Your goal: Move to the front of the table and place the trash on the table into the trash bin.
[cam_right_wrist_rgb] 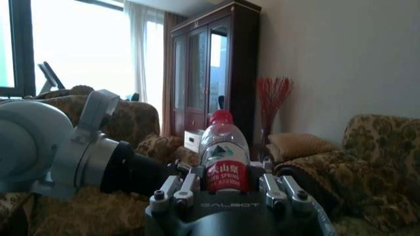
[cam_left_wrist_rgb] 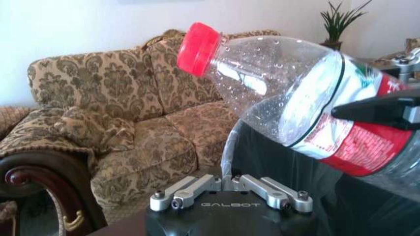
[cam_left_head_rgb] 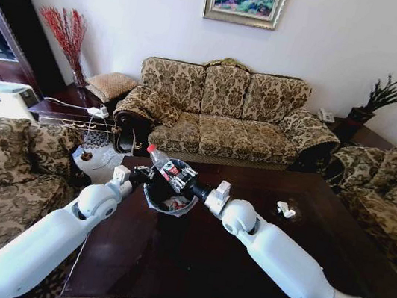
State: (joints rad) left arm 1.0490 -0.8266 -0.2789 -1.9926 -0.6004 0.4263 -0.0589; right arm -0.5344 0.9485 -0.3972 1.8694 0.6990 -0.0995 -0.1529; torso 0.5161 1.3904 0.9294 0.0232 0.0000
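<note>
While the right gripper [cam_left_head_rgb: 179, 178] has its fingers clamped on the clear plastic bottle [cam_left_head_rgb: 166, 169], bottle hangs directly over the trash bin [cam_left_head_rgb: 169, 199], long axis tilted, red cap up and away from bin. Left gripper [cam_left_head_rgb: 141, 177] sits just beside bin rim; its fingers are closed.

The trash bin [cam_left_head_rgb: 169, 199] is a small round bin lined with a clear bag; it sits above the table's left half, toward the far edge, and some white and red litter lies inside it. A clear plastic bottle [cam_left_head_rgb: 165, 166] with a red cap and a red-and-white label hangs tilted over the bin's far rim, cap pointing up and to the left. Droplets cling inside its clear upper half. The table [cam_left_head_rgb: 259, 242] is dark, glossy reddish-brown wood. A small white crumpled scrap [cam_left_head_rgb: 285, 209] lies near the table's right edge.
</note>
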